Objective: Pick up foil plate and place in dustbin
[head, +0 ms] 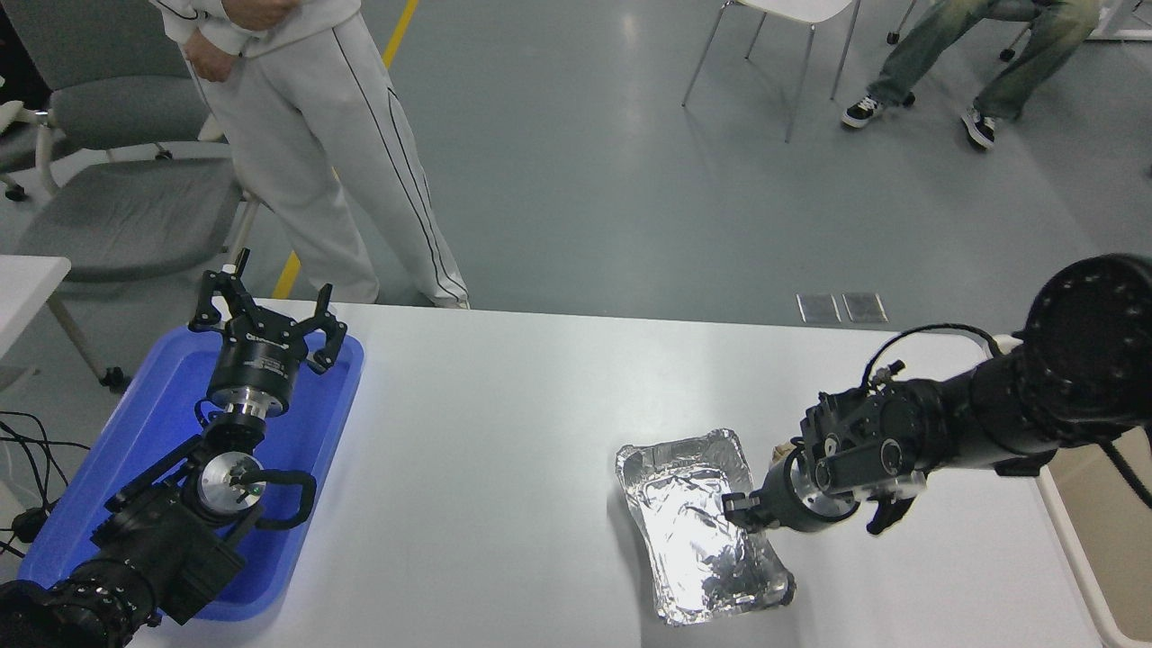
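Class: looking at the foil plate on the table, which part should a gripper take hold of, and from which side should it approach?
Probably the foil plate's raised right long rim, from the right. The thin rim suits a pinch, one finger inside and one outside, and the right gripper is already there.

Blue tray (pixel 317 423) at the left edge of the white table (pixel 504 432), person in white trousers (pixel 315 153) behind it, grey chair (pixel 108 198), seated person's legs (pixel 954 63)
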You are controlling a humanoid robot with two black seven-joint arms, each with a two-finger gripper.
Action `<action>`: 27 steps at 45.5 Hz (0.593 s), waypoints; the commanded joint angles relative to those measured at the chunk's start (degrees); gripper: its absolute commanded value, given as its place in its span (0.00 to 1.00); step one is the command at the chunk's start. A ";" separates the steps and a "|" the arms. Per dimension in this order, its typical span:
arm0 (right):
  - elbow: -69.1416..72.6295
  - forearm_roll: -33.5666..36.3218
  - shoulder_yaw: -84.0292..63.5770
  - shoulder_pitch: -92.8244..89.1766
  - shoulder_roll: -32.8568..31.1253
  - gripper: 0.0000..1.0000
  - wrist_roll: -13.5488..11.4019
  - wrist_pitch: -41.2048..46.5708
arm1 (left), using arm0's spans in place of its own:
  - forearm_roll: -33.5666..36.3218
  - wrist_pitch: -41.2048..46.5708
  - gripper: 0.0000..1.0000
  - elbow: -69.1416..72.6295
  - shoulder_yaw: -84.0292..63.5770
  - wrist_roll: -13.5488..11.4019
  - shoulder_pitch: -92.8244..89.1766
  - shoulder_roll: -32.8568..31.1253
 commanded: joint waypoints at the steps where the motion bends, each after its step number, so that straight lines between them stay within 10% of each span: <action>1: 7.74 0.42 -1.53 10.67 -3.76 0.00 0.00 5.17 | -0.01 -0.01 1.00 0.00 0.00 0.00 0.01 0.00; 27: 15.56 -0.38 -5.40 32.47 -10.00 0.00 0.09 18.26 | -0.01 -0.01 1.00 0.00 0.00 0.00 0.01 0.00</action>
